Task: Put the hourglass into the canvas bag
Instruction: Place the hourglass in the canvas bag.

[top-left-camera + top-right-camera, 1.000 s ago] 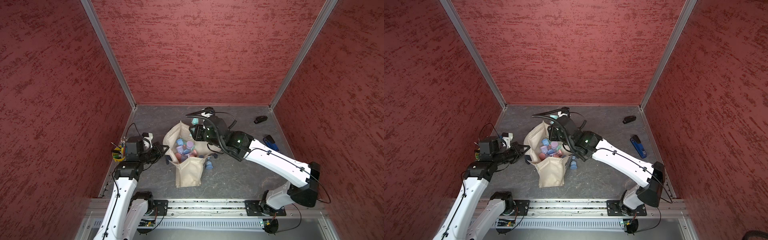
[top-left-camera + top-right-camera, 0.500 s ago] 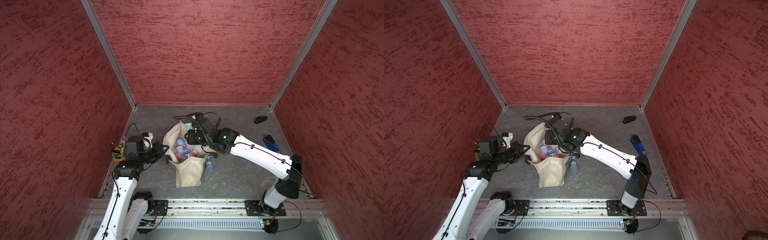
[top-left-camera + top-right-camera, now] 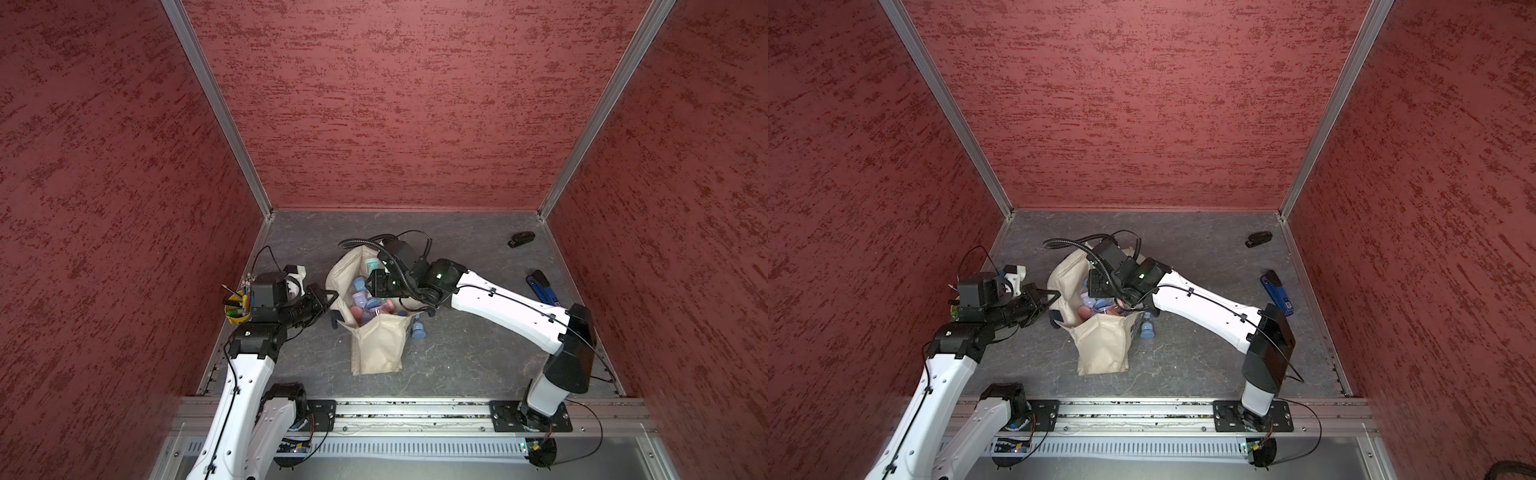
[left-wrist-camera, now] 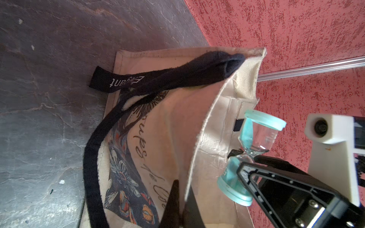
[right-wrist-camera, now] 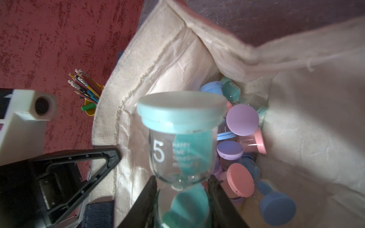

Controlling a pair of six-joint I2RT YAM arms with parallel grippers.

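The cream canvas bag (image 3: pixel 376 349) (image 3: pixel 1100 349) stands open-mouthed mid-floor. My left gripper (image 4: pixel 182 187) (image 3: pixel 328 297) is shut on its left rim, one finger on each side of the cloth (image 4: pixel 167 122). My right gripper (image 5: pixel 182 183) (image 3: pixel 376 282) is shut on the waist of a teal hourglass (image 5: pixel 181 138) (image 4: pixel 254 142), marked 5, held over the bag's mouth. Several pink, purple and blue hourglasses (image 5: pixel 240 179) lie inside the bag (image 5: pixel 306 138). A blue hourglass (image 3: pixel 417 330) (image 3: pixel 1147 330) lies on the floor against the bag's right side.
A yellow cup of pens (image 3: pixel 237 309) (image 5: pixel 88 94) stands by the left wall. A black stapler (image 3: pixel 520 239) lies at the back right, with a blue tool (image 3: pixel 542 289) along the right wall. The bag's dark strap (image 4: pixel 94 142) trails on the grey floor.
My right arm has brought the teal hourglass forward and down, from behind the bag to over its open mouth. The left gripper has kept its hold on the rim.
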